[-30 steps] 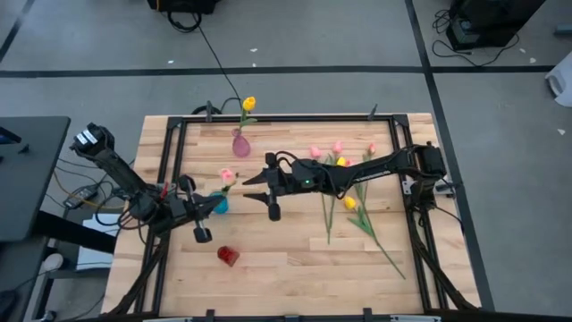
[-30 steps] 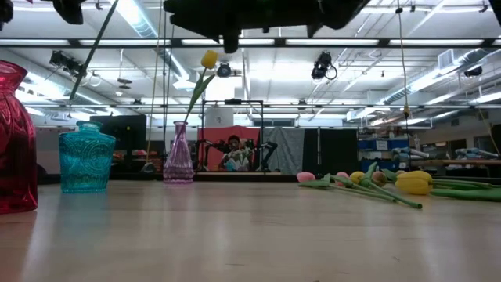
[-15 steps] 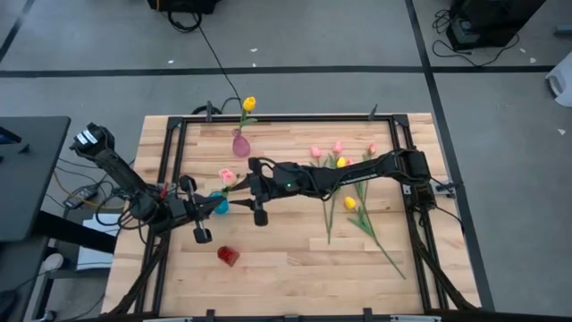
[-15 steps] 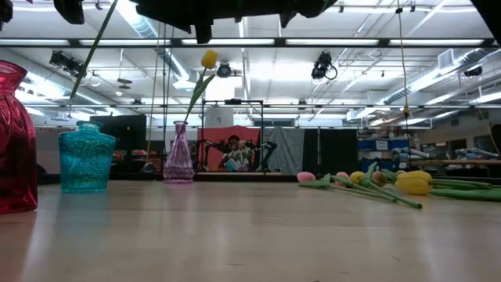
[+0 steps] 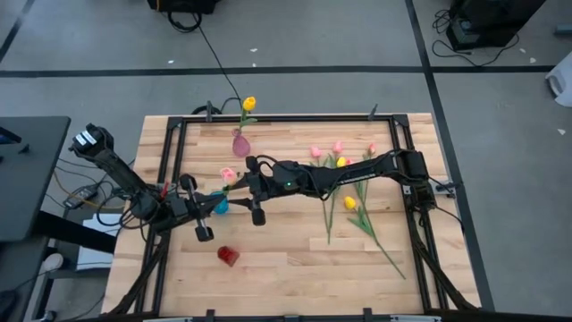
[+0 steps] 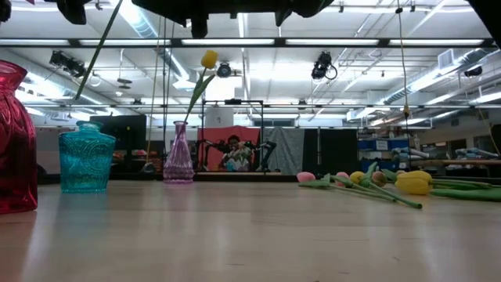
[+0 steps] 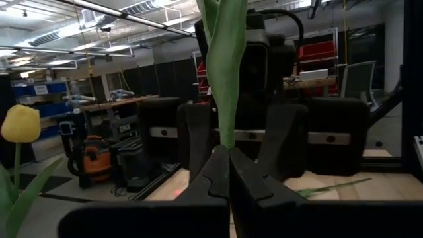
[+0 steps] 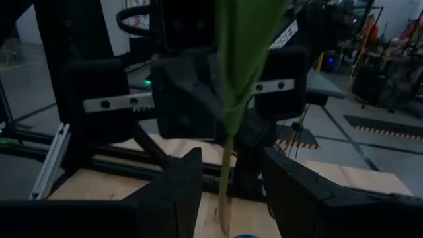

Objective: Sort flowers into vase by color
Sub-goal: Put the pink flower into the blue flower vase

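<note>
Item: pink flower point(image 5: 227, 174), stem pinched upright in the left gripper point(image 7: 229, 173), jaws pressed together on it, above the teal vase point(image 5: 219, 204).

Right gripper point(image 8: 228, 188): jaws spread either side of the same stem, not yet touching.

Handling, by judgement: centre the stem between the fingers, close gently, release the left only afterwards.

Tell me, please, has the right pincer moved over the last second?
Yes. In the high view the right pincer has travelled left, from the table's middle toward the teal vase, and now stands open around the pink tulip's stem.
</note>
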